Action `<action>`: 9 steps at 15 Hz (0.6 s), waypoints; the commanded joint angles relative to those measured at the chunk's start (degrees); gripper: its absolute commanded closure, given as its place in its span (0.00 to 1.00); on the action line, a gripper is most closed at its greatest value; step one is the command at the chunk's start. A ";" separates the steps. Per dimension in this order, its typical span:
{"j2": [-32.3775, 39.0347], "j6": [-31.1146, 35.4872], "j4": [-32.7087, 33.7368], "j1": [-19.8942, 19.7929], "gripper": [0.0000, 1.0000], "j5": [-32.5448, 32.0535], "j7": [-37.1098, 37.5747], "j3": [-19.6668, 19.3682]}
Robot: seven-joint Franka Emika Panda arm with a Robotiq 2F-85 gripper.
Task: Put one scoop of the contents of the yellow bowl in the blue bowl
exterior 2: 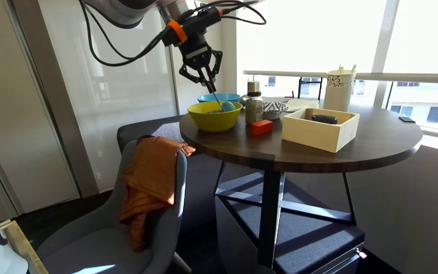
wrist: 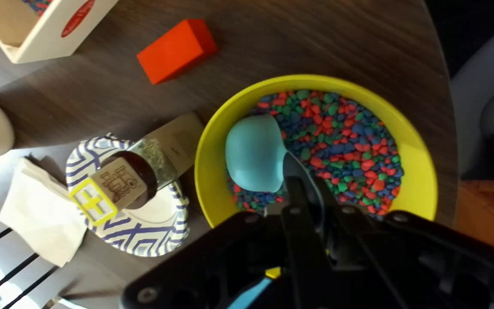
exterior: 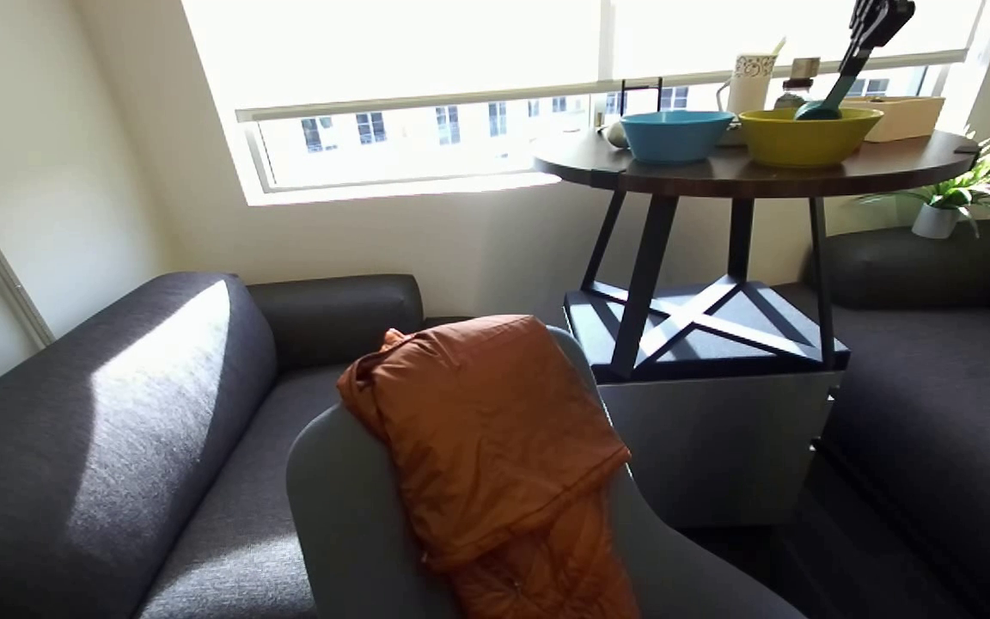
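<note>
Yellow bowl (wrist: 416, 184), bright and round, holds red, green, blue bits (wrist: 354, 146).

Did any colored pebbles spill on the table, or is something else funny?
Nothing stands out. I see no pebbles spilled around the yellow bowl, the bottle beside it stands upright, and nothing looks plainly broken.

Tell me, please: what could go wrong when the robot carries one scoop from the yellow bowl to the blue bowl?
The spoon slants down from the fingers and might twist in their grip when it pushes into the pebbles. The bottle stands close beside the yellow bowl, so a sideways swing could knock it over. Small loose pebbles may drop on the table on the way to the blue bowl.
</note>
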 commanded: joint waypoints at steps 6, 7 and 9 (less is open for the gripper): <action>3.43 -14.22 4.91 0.48 0.98 5.55 2.49 -0.69; 4.55 -15.64 6.34 0.39 0.98 8.17 1.97 -1.33; 7.11 -16.77 9.13 -0.34 0.98 12.49 1.64 -2.67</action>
